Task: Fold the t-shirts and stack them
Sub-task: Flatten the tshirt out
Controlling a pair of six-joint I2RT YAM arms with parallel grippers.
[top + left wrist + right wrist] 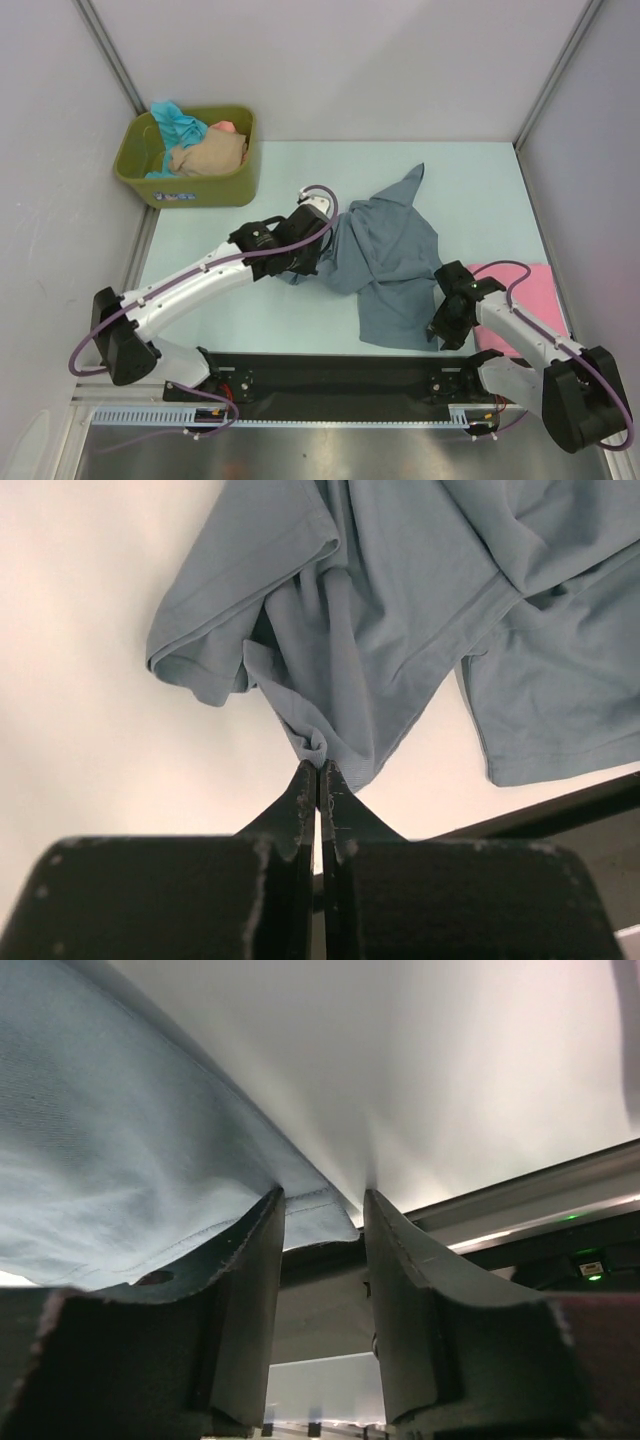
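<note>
A slate grey-blue t-shirt (pixel 385 255) lies crumpled and partly spread in the middle of the table. My left gripper (pixel 306 265) is at its left edge. In the left wrist view the left gripper (pixel 318 768) is shut on a bunched fold of the grey-blue t-shirt (pixel 400 610). My right gripper (pixel 438 337) is at the shirt's near right corner. In the right wrist view the right gripper (pixel 322 1196) is open, with the hem corner of the shirt (pixel 120 1150) lying between its fingertips. A folded pink t-shirt (pixel 522 298) lies flat at the right, partly under the right arm.
An olive-green tub (pixel 200 185) stands at the back left, holding teal (pixel 178 122), beige (pixel 208 155) and salmon (pixel 226 127) shirts. Grey walls close in both sides, and a black rail (pixel 330 375) runs along the near edge between the arm bases.
</note>
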